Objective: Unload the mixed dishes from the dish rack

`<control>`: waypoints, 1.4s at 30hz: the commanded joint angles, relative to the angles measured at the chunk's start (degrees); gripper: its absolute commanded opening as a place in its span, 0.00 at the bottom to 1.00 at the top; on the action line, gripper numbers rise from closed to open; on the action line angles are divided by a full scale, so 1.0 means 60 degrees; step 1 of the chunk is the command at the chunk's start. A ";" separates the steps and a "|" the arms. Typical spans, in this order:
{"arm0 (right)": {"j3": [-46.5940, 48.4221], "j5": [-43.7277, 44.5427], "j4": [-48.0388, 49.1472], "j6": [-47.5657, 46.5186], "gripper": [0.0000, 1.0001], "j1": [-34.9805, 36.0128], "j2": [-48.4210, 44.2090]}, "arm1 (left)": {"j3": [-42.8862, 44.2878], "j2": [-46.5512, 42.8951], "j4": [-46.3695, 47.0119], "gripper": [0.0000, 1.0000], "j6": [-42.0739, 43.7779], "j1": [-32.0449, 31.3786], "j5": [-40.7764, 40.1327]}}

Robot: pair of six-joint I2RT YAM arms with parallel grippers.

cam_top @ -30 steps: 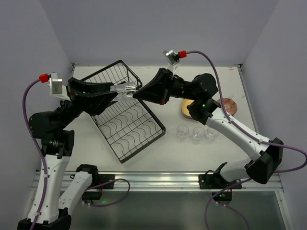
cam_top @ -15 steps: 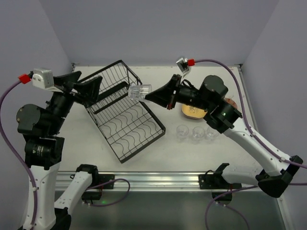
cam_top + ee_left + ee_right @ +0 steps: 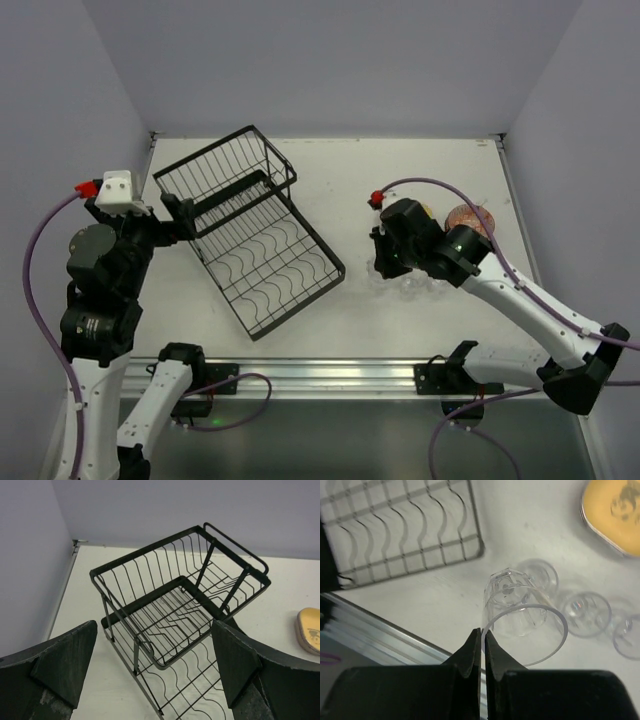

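The black wire dish rack lies at an angle on the table, and its basket and wavy tray show nothing inside them. It fills the left wrist view. My left gripper is wide open and empty, held back from the rack's near-left corner. My right gripper is shut on the rim of a clear glass cup, held tilted low over the table. Three more glass cups stand right beside it. In the top view my right wrist hides the fingers and most of the cups.
A yellow rounded-square plate lies beyond the cups; it also shows at the right edge of the left wrist view. A red-brown patterned bowl sits at the far right. The metal rail runs along the table's near edge.
My left gripper let go of the glass cup and drew back left, open. My right gripper carried the cup from above the rack rightward and down beside the other cups.
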 commanded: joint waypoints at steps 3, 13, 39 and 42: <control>-0.1583 0.1548 -0.1265 0.0695 0.00 0.0233 0.0075 | -0.0160 0.0138 -0.0409 1.00 0.0444 0.0011 -0.0745; -0.2230 0.1360 -0.1103 0.1677 0.00 0.0555 0.1290 | 0.0456 0.0433 -0.0892 1.00 0.0590 -0.0355 -0.1828; -0.1881 0.1914 -0.1351 0.2278 0.70 0.0541 0.0839 | 0.0091 0.0507 -0.0893 1.00 0.0182 -0.1381 -0.3191; -0.1002 0.3011 -0.1236 0.2190 0.98 0.0118 -0.0274 | -0.0552 0.0098 -0.0368 1.00 -0.0097 -0.1381 -0.3280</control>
